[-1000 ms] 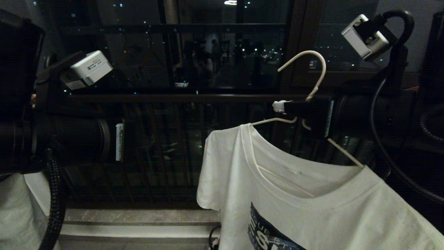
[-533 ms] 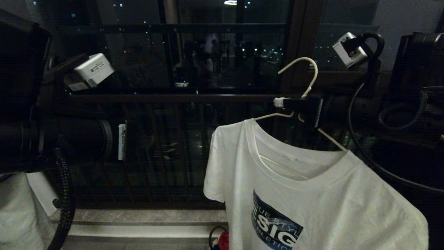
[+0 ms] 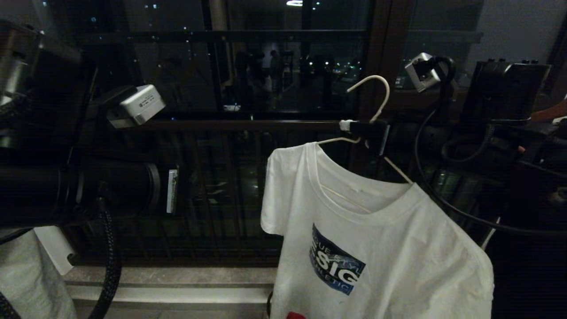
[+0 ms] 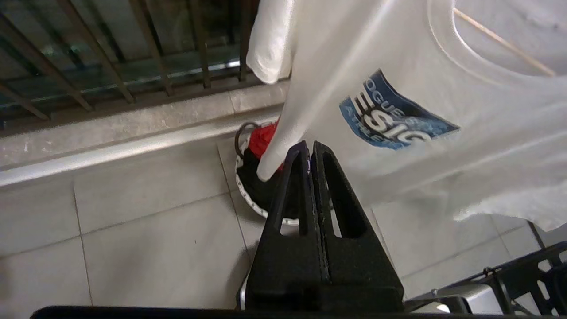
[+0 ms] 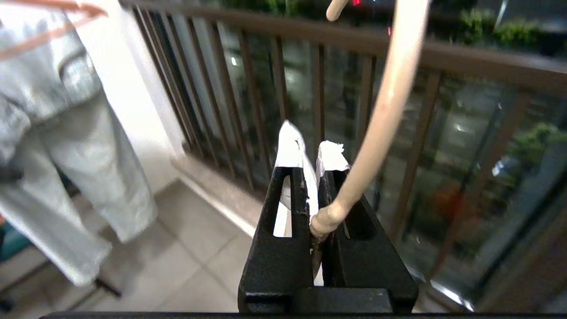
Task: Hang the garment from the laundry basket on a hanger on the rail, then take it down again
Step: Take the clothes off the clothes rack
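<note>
The white T-shirt garment [image 3: 376, 252] with a blue lettered print hangs on the thin white hanger [image 3: 380, 95]. My right gripper [image 3: 354, 126] is shut on the hanger's twisted neck [image 5: 381, 115], below the hook, and holds it in the air in front of the balcony railing. My left gripper [image 4: 310, 148] is shut and empty. It sits low beside the garment's [image 4: 398, 66] hanging edge. The laundry basket [image 4: 248, 197] stands on the floor beneath, with a red cloth [image 4: 262, 137] and a black garment in it. The rail is out of view.
The dark balcony railing [image 3: 221, 125] of vertical bars runs behind the garment, above a stone step [image 3: 177, 277]. A grey garment [image 5: 57, 110] hangs on an orange-brown hanger off to one side. A black wire frame [image 4: 527, 274] stands on the tiled floor.
My right arm has carried the hanger and garment away from the head camera and a little to the left. More of the print shows. The left arm has dipped slightly.
</note>
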